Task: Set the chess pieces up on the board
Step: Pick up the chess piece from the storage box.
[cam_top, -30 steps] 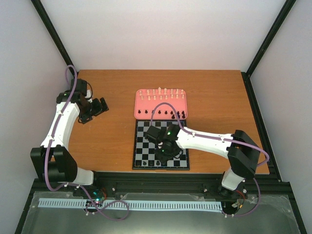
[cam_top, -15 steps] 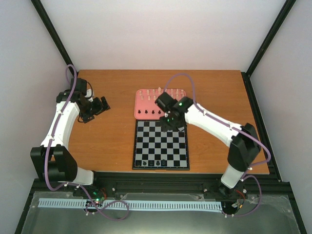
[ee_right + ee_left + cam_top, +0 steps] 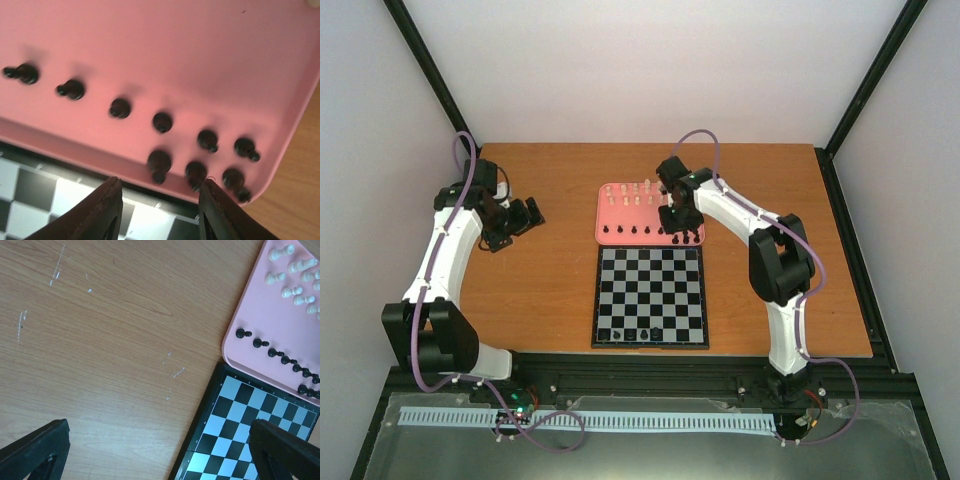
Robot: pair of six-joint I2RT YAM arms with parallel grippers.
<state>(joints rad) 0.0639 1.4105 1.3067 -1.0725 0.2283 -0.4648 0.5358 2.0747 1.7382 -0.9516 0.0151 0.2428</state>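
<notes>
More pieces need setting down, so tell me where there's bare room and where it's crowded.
Free: every row of the glossy black-and-grey chessboard beyond its nearest one, and the brown wooden table left of it. Crowded: the near right corner of the pink tray, where black chessmen cluster by the open right gripper.

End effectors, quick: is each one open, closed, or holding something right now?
Left end effector: open, holding nothing.
Right end effector: open, holding nothing, over the black chess pieces in the pink tray.

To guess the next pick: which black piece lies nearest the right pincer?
The black piece leftmost of three beside the pink tray's rim, centred before the right pincer.
</notes>
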